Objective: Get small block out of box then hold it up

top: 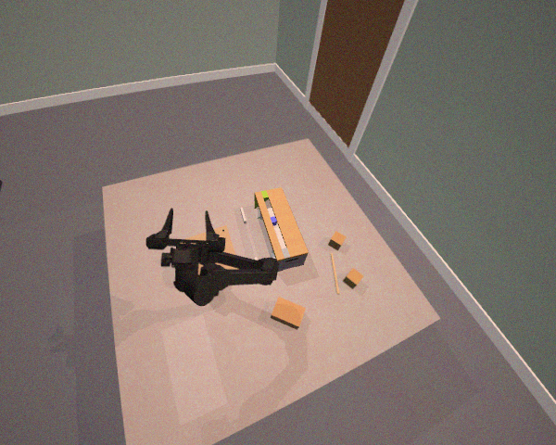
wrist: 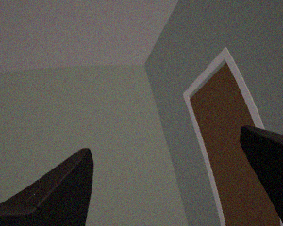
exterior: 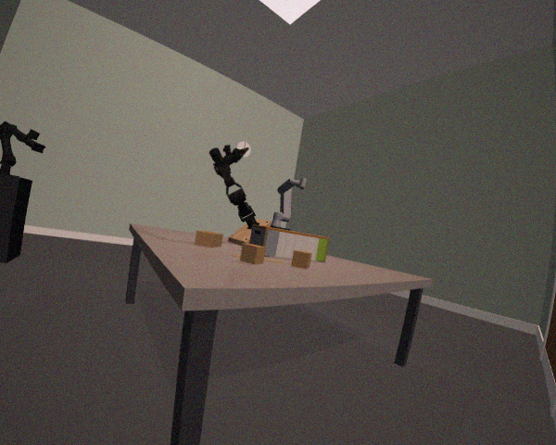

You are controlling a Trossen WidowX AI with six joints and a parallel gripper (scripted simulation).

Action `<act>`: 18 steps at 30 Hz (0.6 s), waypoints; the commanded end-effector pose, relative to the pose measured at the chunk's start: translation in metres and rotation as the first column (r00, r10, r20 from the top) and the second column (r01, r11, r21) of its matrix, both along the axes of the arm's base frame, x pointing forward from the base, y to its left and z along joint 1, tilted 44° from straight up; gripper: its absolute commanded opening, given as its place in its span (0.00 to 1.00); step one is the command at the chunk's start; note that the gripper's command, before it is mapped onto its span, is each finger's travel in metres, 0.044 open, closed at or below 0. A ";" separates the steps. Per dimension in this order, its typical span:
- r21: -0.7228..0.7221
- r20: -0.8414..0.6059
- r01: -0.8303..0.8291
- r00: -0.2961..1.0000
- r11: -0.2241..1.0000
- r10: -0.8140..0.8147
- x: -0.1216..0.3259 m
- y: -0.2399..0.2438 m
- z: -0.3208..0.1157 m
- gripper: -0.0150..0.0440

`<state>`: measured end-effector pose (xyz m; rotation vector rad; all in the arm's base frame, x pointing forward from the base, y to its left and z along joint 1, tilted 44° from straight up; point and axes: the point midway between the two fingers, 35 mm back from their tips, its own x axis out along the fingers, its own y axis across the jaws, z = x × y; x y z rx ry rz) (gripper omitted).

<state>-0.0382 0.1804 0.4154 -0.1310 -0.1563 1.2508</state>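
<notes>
Nearest the wrist camera, gripper (top: 188,218) fingers stand wide apart, holding nothing, raised high above the table (top: 364,345). Farther off, blue block (top: 272,220) sits on the shelf inside the box (top: 287,224). Judged light, rigid; once out, pinch its opposite flat faces.

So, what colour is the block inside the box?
Blue; the block shows best in the top view.

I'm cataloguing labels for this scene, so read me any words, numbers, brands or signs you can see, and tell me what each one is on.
None: no readable text in any view.
The box, the wooden blocks, the door and the arm with its open gripper show only plain coloured surfaces.
The green patch at the box's end is a colour marking, not lettering.
</notes>
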 end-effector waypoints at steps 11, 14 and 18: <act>-0.010 -0.141 0.234 0.962 0.972 -0.233 0.017 0.070 -0.039 0.93; -0.047 -0.207 0.314 0.926 0.948 -0.317 0.037 0.092 -0.061 0.93; -0.115 -0.308 0.427 0.843 0.897 -0.441 0.074 0.115 -0.094 0.93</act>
